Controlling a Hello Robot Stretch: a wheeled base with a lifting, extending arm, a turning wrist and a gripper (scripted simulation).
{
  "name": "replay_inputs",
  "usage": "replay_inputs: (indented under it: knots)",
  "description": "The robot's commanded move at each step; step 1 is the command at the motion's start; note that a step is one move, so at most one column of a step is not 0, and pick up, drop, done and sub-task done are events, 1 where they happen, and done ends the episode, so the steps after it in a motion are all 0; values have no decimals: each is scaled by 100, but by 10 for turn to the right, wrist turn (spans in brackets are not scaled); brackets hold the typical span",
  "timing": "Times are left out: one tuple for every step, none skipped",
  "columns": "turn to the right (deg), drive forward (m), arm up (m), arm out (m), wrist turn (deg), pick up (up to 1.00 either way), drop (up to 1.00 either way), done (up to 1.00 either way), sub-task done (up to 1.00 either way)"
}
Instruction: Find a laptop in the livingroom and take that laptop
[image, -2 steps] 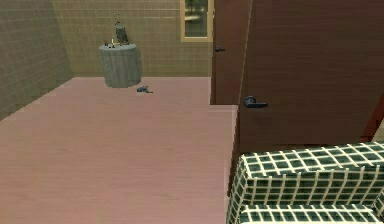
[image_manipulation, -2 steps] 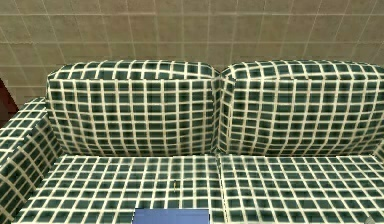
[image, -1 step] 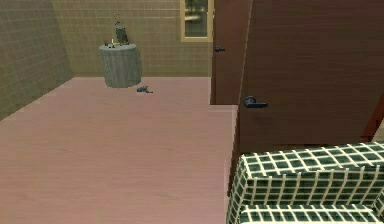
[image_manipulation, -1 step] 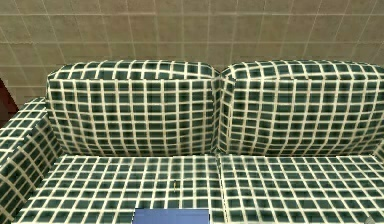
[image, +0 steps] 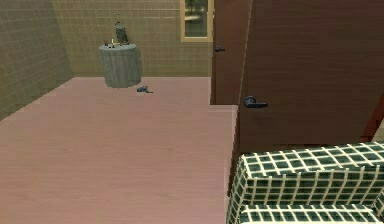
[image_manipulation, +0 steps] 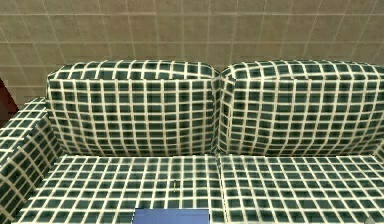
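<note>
The checked sofa (image_manipulation: 135, 105) spans the side my fingers reach toward, and its soft seat should give under any push. A dark door (image: 300, 70) stands ahead and a grey ribbed drum (image: 121, 62) sits far off by the wall. Both are well away from my fingers' side, so neither is in the way. On the seat, closest to me, lies a flat dark-blue slab (image_manipulation: 170, 215), probably the laptop. I judge it stiff, thin, smooth, fairly heavy and fragile. I'd take it across a thin edge, where the cushion yields. What state my fingers are in, I cannot tell. A small dark scrap (image: 143, 90) lies on the floor by the drum.
</note>
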Motion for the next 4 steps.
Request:
replay_inputs:
  knots:
    - [0,0,0,0,360,0,0,0,0]
    - [0,0,-30,0,0,0,0,0,0]
    - [0,0,0,0,0,100,0,0,0]
    - [0,0,10,0,0,0,0,0,0]
